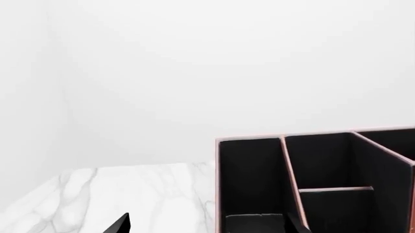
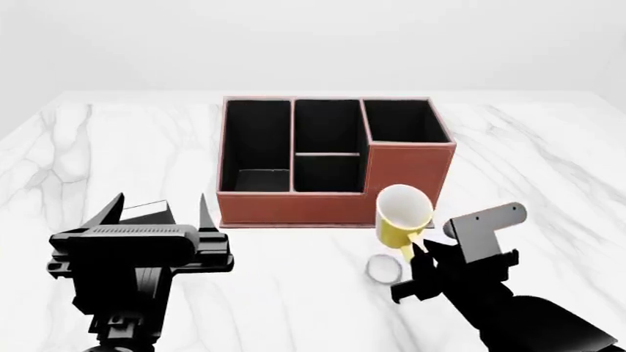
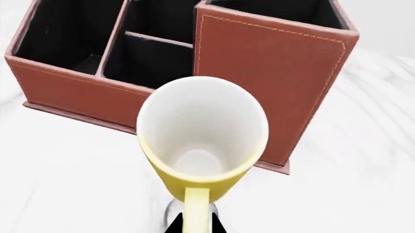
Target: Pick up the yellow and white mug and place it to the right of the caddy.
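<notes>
The yellow and white mug is held off the table, tilted with its white mouth up and away from the caddy; it fills the right wrist view. My right gripper is shut on the mug's yellow handle, just in front of the caddy's taller right section. The reddish-brown caddy with black compartments stands mid-table and also shows in the left wrist view. My left gripper is open and empty, in front of the caddy's left end.
The white marble table runs wide on both sides of the caddy. A small round grey mark lies on the table under the mug. A plain white wall stands behind.
</notes>
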`<state>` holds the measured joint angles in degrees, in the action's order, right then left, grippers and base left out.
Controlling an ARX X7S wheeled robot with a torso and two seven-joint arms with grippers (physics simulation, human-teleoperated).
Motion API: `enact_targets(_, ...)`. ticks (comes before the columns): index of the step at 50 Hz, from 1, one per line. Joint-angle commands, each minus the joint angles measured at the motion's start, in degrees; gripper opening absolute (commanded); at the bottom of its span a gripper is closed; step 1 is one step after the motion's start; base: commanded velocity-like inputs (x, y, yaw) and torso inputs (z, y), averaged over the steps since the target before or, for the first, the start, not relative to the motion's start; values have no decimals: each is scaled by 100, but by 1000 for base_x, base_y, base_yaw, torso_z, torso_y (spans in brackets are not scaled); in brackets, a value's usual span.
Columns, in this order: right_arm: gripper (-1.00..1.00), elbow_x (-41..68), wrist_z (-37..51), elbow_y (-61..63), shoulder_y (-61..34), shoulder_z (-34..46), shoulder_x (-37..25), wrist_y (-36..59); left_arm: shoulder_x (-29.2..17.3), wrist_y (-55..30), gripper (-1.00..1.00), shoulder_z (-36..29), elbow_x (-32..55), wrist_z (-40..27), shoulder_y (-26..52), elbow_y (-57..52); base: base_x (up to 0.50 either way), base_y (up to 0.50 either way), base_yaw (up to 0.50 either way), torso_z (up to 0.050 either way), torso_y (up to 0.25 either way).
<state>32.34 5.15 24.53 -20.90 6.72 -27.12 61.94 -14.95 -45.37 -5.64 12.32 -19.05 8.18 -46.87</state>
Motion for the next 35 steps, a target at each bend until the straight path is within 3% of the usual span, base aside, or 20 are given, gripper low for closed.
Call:
enact_targets(1, -100, -5, 268, 153, 284, -696, -173, 21, -15, -37, 100, -32, 21, -40, 34, -16, 0, 0, 0, 0, 0)
enact_targets(14, -100, -61, 753, -175, 217, -1349, -72, 190, -25, -43, 100, -55, 58, -72, 50, -14, 0, 0, 0, 0, 1)
enact_targets(35, -100, -425, 1113, -823, -107, -1366, 26, -85, -68, -24, 100, -36, 109, -132, 9, -37, 0, 0, 0, 0, 0)
